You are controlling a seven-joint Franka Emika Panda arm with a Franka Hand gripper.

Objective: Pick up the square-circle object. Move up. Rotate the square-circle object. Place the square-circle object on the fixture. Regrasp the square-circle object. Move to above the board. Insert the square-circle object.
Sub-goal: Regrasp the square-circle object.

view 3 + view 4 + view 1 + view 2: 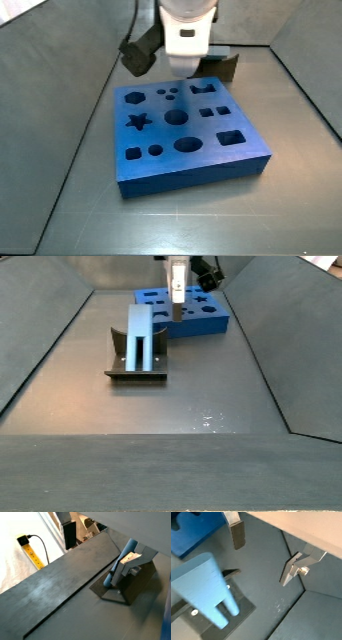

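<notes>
Above the board's far edge: gripper (171, 318), fingers (236, 534) apart, nothing between them.
Square-circle object (140, 338): upright on the fixture (136, 364), clear of the gripper.
Board (187, 133): blue slab toward the floor's far end, just beyond the fixture.

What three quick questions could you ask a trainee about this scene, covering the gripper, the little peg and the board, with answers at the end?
1. True or false: the gripper, raised near the fixture, is open and holds nothing.
2. The square-circle object stands on: A the board, B the fixture, C the bare floor.
3. Fill in: the board with the star cutout is coloured ___.
Key: 1 true; 2 B; 3 blue.
</notes>
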